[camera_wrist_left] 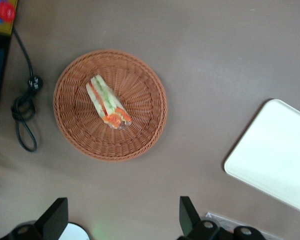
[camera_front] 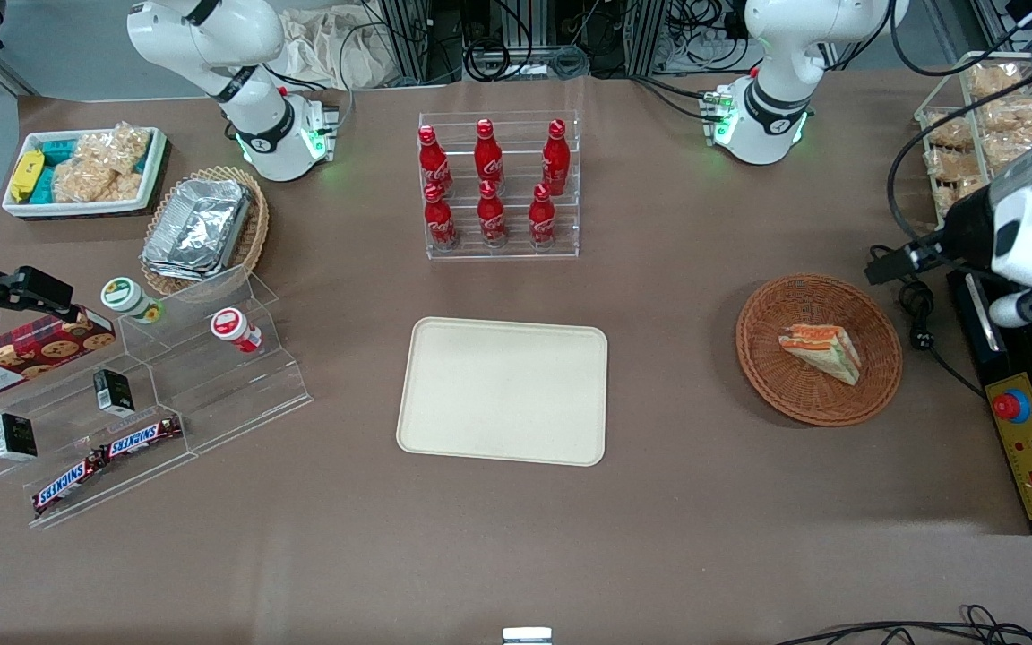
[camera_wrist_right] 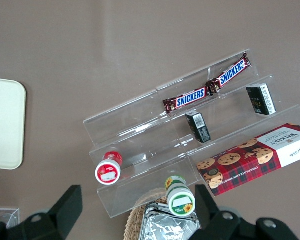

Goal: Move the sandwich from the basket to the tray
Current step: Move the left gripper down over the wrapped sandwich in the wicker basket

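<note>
The sandwich (camera_front: 822,351), a small white-bread wedge with orange, red and green layers, lies in the round reddish-brown wicker basket (camera_front: 767,376) toward the working arm's end of the table. The cream rectangular tray (camera_front: 503,394) lies flat at the table's middle with nothing on it. In the left wrist view the sandwich (camera_wrist_left: 107,102) lies on its side in the basket (camera_wrist_left: 140,135), and a corner of the tray (camera_wrist_left: 275,160) shows. My left gripper (camera_wrist_left: 122,204) is open wide and empty. It hangs high above bare table beside the basket. The arm's wrist (camera_front: 1031,237) hangs over the table's edge.
A clear rack of red cola bottles (camera_front: 498,188) stands farther from the front camera than the tray. A black cable (camera_front: 924,340) and a yellow control box (camera_front: 1027,448) lie beside the basket. A stepped acrylic shelf with snacks (camera_front: 149,385) stands toward the parked arm's end.
</note>
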Controlling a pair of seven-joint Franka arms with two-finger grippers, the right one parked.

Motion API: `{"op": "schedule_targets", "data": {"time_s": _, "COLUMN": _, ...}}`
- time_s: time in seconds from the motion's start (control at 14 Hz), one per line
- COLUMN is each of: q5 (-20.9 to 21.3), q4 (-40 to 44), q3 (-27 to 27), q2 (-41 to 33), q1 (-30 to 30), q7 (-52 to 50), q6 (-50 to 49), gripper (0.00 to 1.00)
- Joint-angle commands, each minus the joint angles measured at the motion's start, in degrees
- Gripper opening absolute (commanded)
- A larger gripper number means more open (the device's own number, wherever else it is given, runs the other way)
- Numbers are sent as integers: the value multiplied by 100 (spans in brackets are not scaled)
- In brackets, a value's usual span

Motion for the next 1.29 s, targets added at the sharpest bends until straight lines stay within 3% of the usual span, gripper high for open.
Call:
{"op": "schedule_targets", "data": {"time_s": 0.0, "q5": 105, "q4": -891, "q3": -25, "q2": -137, "q1": 27, "q7": -876, "q6": 762, "gripper": 100}}
{"op": "schedule_targets", "data": {"time_s": 0.5, "q5": 141, "q4": -2598, "q3": -25, "q2": 213, "q1": 229, "q7": -2187, "q6": 2959, "gripper": 100}}
{"op": "schedule_targets", "data": {"time_s": 0.93, "q5": 167, "q4": -2705, "q3": -17, "q2": 1286, "q1": 230, "q7": -3163, "q6": 4209, "gripper": 100}}
{"op": "schedule_targets", "data": {"time_s": 1.21, "q5": 264, "q4": -2696, "q3": 168, "q2": 1235, "q1": 221, "q7": -3602, "q6": 4158, "gripper": 99}}
